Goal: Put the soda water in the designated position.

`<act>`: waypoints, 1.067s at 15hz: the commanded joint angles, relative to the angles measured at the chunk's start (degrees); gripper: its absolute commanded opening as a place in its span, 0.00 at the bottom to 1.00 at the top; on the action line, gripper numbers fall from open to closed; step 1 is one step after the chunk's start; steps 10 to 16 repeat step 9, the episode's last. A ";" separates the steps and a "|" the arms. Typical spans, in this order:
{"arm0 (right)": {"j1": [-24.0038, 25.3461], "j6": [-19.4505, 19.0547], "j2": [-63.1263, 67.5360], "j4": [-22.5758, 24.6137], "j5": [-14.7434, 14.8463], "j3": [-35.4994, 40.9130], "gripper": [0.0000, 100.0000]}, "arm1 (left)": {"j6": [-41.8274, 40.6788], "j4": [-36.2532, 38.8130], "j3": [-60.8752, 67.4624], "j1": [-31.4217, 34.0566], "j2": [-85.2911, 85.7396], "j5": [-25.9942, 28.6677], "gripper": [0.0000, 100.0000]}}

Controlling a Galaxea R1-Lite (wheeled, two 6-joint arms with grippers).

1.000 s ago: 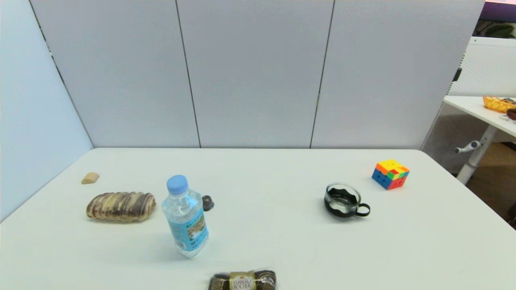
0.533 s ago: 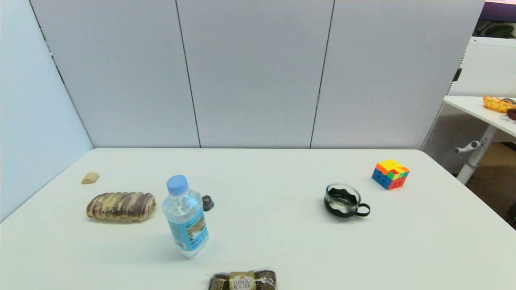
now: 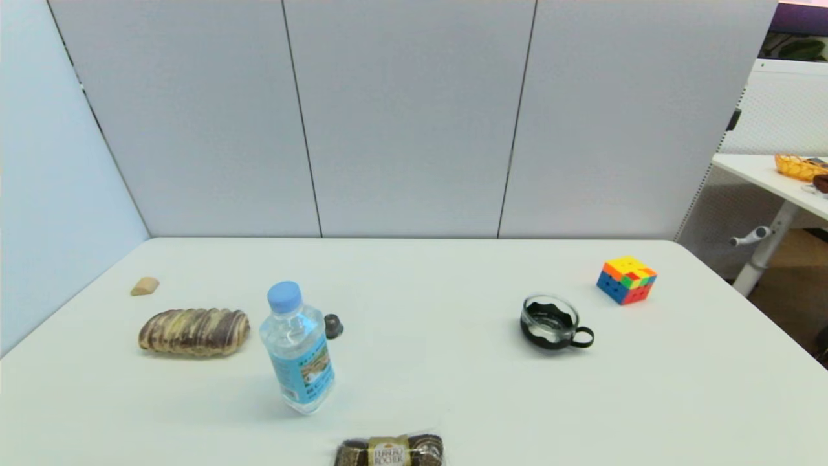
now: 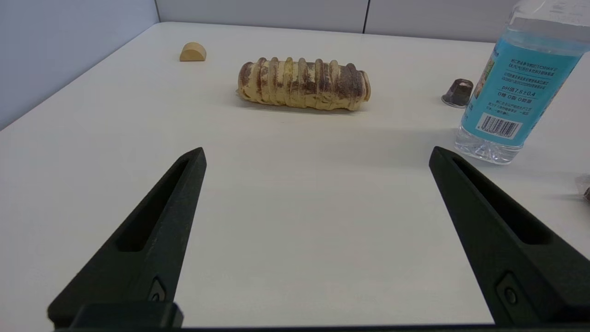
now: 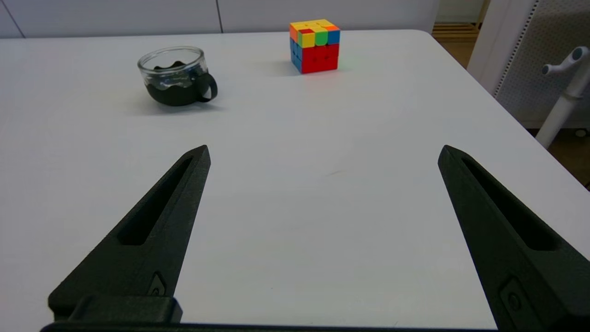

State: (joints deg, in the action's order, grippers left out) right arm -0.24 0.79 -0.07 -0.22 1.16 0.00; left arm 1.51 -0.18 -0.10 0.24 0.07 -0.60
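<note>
White table: one soda water (upright), two claws spread wide, empty.

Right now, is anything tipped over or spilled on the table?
Nothing stands out. The soda water stands upright with its cap on, the glass cup sits upright, and the table shows no spill. Both claws are open and hold nothing.

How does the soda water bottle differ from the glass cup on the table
The soda water is the taller, a narrow capped bottle; the glass cup is low, wide and open on top. The bottle carries a blue label with a barcode; the cup sits in a black holder with a side handle. The bottle stands on the robot's left, the cup on its right. Both are clear and upright on the white table.
</note>
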 commanded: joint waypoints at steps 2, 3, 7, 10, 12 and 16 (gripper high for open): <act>-0.02 0.44 -0.01 0.04 0.07 0.00 1.00 | -0.02 0.01 0.01 0.02 -0.07 -0.02 1.00; -0.02 -0.09 -0.01 0.13 -0.02 0.00 1.00 | -0.02 0.01 0.01 0.02 -0.07 -0.02 1.00; -0.02 0.53 -0.01 0.04 0.07 0.00 1.00 | -0.02 0.01 0.01 0.02 -0.07 -0.02 1.00; -0.02 0.44 -0.01 0.04 0.07 0.00 1.00 | -0.02 0.01 0.01 0.02 -0.07 -0.02 1.00; -0.02 0.44 -0.01 0.04 0.07 0.00 1.00 | -0.02 0.01 0.01 0.02 -0.07 -0.02 1.00; -0.02 0.44 -0.01 0.04 0.07 0.00 1.00 | -0.02 0.01 0.01 0.02 -0.07 -0.02 1.00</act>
